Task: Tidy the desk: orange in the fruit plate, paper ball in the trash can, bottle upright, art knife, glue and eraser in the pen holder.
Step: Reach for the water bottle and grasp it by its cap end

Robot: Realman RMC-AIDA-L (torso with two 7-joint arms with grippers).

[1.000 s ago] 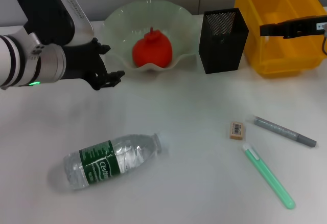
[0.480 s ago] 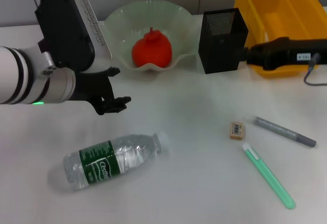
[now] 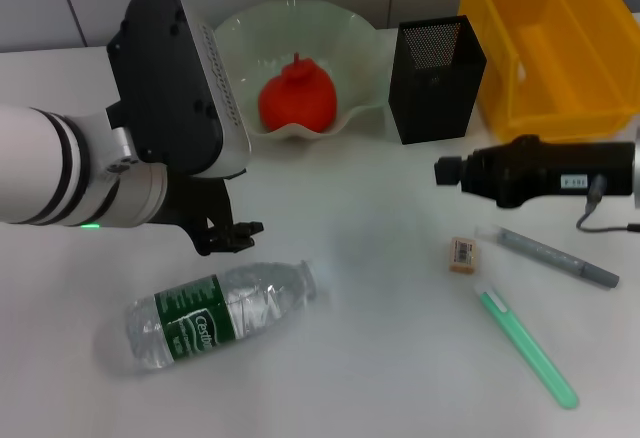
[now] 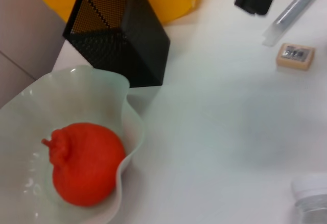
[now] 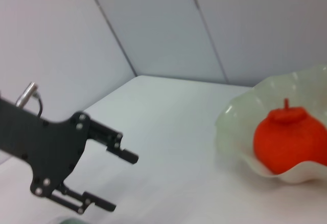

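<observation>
Nearest the robot, at about seven o'clock on the desk [image 3: 380,358], the bottle [image 3: 215,313] is lying on its side, its white cap pointing toward two o'clock; its dark green label is showing white script that seems to read "Cestbon", though the letters are small. At about four o'clock a pale green pen-like stick [image 3: 527,347] is lying diagonally, and just beyond it a grey marker-like stick [image 3: 556,256] is resting at a similar slant. The eraser [image 3: 463,255] is sitting just beside the grey stick's near end, apart from it; its printed label looks like a barcode, unreadable.

The left gripper [image 3: 235,230] is hovering just above and beyond the bottle, at about nine o'clock from the desk centre, its fingers spread apart with nothing between them; the right wrist view is showing the two black fingers [image 5: 121,153] clearly separated. The right gripper [image 3: 448,170] is reaching in from three o'clock, low over the desk just beyond the eraser; whether its fingers are apart or together cannot be told. A small white sticker on its black body is carrying print too fine to read.

Farther off, at twelve o'clock, the fruit plate [image 3: 345,38] is holding the orange [image 3: 297,98], knob upward. At one o'clock the pen holder [image 3: 435,83] is standing upright just beside the plate. At two o'clock the trash can [image 3: 560,68] is standing next to the holder.
</observation>
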